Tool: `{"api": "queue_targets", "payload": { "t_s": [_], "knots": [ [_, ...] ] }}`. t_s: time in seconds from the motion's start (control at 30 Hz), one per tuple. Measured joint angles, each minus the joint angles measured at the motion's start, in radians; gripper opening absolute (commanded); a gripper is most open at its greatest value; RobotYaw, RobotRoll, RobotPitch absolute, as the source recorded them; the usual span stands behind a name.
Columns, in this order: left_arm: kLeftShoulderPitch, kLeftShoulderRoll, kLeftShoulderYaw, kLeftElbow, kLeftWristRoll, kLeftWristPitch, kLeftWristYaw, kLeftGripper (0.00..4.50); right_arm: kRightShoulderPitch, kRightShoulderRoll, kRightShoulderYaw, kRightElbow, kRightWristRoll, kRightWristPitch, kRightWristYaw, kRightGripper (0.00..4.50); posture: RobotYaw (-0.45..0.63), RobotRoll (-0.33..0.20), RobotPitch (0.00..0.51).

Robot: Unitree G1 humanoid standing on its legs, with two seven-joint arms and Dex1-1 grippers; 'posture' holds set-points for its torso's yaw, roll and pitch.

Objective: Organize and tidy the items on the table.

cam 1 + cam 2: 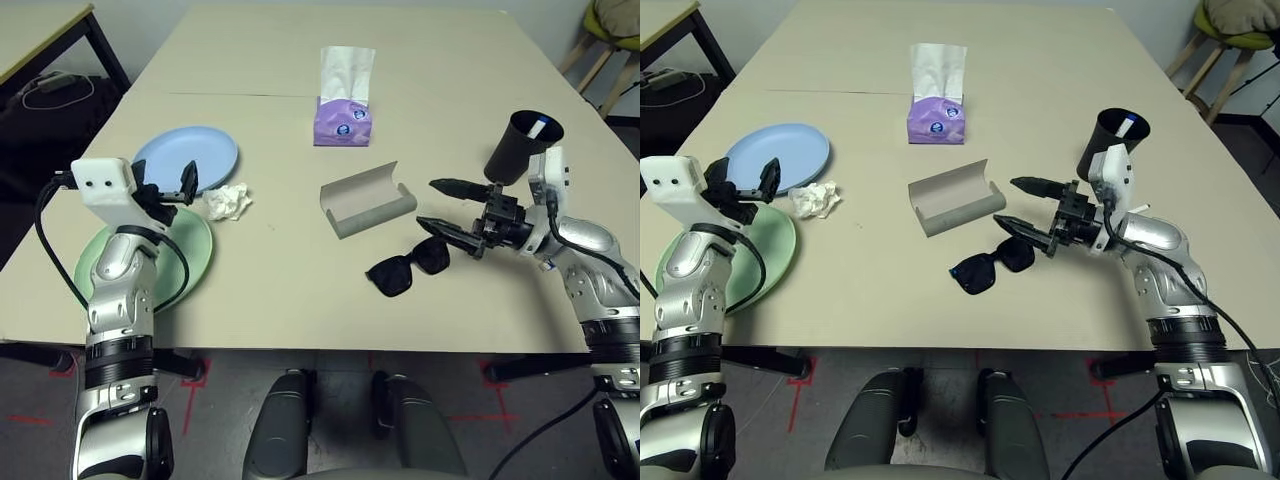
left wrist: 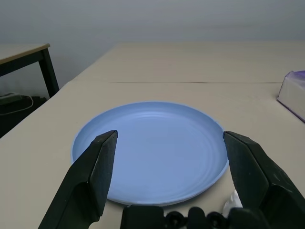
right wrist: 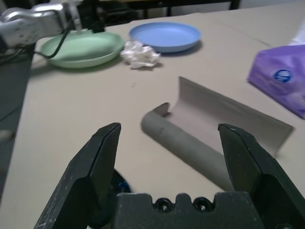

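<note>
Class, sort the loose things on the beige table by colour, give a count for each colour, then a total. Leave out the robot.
Black: 2, sunglasses and cup
Grey: 1, open glasses case
White: 1, tissue wad
Blue: 1, plate
Green: 1, plate
Purple: 1, tissue box
Total: 7

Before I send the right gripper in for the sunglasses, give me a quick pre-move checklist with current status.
1. Right gripper open and empty: ok.
2. Black sunglasses unobstructed on the table: ok.
3. Grey glasses case lying open, ready to receive them: ok.
4. Right gripper lined up over the sunglasses: not ok; it points sideways, with the sunglasses just below its fingers.
5. Left gripper open and well away, facing the blue plate: ok.
6. Sunglasses arms folded: cannot tell.
</note>
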Motion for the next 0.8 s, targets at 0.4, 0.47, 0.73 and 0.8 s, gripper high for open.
{"api": "queue_targets", "payload": {
  "t_s": [0.4, 0.47, 0.73, 0.8],
  "knots": [
    [0.003, 0.064, 0.0, -0.016, -0.003, 0.034, -0.051, 4.5, -0.012, -0.008, 0.023, 0.007, -0.052, -0.09, 0.069, 4.48, 0.14, 0.0, 0.13],
    [0.003, 0.09, 0.0, -0.029, -0.005, 0.053, -0.073, 4.5, -0.012, -0.008, 0.023, 0.016, -0.059, -0.108, 0.07, 4.48, 0.14, 0.0, 0.13],
    [0.032, 0.239, 0.032, -0.045, -0.048, 0.161, -0.198, 4.5, -0.012, 0.005, 0.023, 0.055, -0.078, -0.182, 0.056, 4.48, 0.15, 0.0, 0.133],
    [0.077, 0.285, 0.04, -0.047, -0.063, 0.208, -0.243, 4.5, -0.009, 0.007, 0.023, 0.055, -0.078, -0.184, 0.055, 4.48, 0.15, 0.0, 0.135]
  ]
}}
